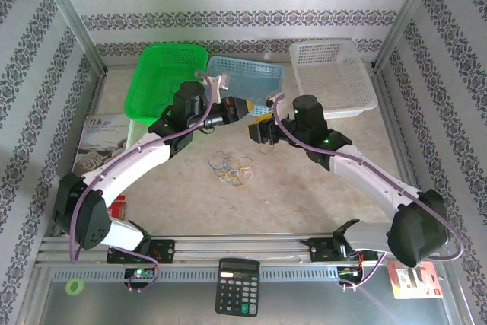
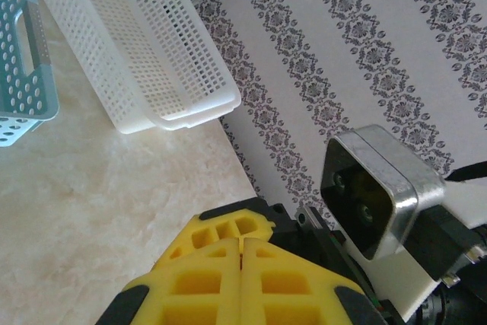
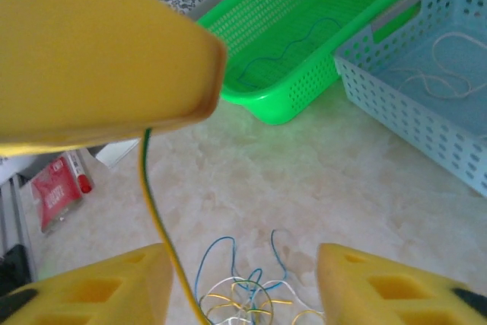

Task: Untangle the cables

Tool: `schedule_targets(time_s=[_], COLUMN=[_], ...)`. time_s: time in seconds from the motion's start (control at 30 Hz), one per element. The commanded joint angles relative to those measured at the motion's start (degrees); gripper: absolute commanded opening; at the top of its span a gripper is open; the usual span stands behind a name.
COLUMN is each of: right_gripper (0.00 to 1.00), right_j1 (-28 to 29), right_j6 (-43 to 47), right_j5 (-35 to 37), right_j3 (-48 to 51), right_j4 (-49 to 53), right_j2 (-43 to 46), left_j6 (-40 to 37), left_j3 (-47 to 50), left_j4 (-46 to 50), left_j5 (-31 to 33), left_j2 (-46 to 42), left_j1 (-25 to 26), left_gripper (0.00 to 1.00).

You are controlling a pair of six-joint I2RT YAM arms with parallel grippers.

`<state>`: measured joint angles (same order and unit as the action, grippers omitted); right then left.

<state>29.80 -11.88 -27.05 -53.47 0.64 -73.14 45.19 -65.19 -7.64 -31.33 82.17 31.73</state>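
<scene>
On the tabletop (image 1: 304,188), between the two arms and in front of the green basket (image 1: 163,74) and blue basket (image 1: 251,78), the cables (image 1: 232,169) lie in a loose tangle. Left hand (image 1: 243,106) is raised above them, fingers pressed together. A yellow-green wire (image 3: 152,203) hangs from under it toward the pile; can't tell if it's pinched. Right hand (image 1: 259,132) has its fingers apart, just beside that wire.

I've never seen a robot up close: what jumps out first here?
A thin yellow-green wire dangles from the shut left gripper, above a small tangle of thin coloured wires at mid-table. At the back stand a green plastic basket, a blue plastic basket and a white plastic basket.
</scene>
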Motion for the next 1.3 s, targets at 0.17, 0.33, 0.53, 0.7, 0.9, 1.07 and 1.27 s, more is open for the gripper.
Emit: schedule_targets(time_s=[0.17,0.33,0.53,0.7,0.9,1.07,1.27], right_gripper=[0.0,0.0,0.0,0.0,0.0,0.0,0.0], right_j1=[-0.12,-2.46,-7.81,-15.87,-23.4,-26.99,-29.65], right_j6=[0.25,-1.9,-4.46,-7.95,-11.42,-12.79,-12.03], right_j5=[0.08,-0.79,1.94,8.07,17.63,25.44,29.28], right_j3=[-1.99,-0.31,0.31,-1.42,-8.49,-17.25,-30.47], right_j4=[-1.76,-3.74,-3.85,-3.45,-2.79,-1.44,3.95], right_j2=[-1.3,-0.54,-0.33,-2.06,-8.38,-17.17,-31.03], left_j6=[-0.55,0.17,0.1,-2.23,-2.77,-2.56,-2.09], left_j3=[-2.41,-2.51,-2.77,-2.51,0.05,1.63,3.16], left_j4=[-0.07,-1.44,-1.68,1.97,3.42,3.85,4.56], left_j5=[-0.71,-0.11,3.12,6.83,8.89,9.28,10.12], left_j2=[0.96,1.58,1.54,-0.36,-2.4,-3.82,-6.07], left_j1=[1.24,1.26,1.23,1.06,0.92,0.8,0.65], left_gripper=[0.0,0.0,0.91,1.0,1.0,1.0,1.0])
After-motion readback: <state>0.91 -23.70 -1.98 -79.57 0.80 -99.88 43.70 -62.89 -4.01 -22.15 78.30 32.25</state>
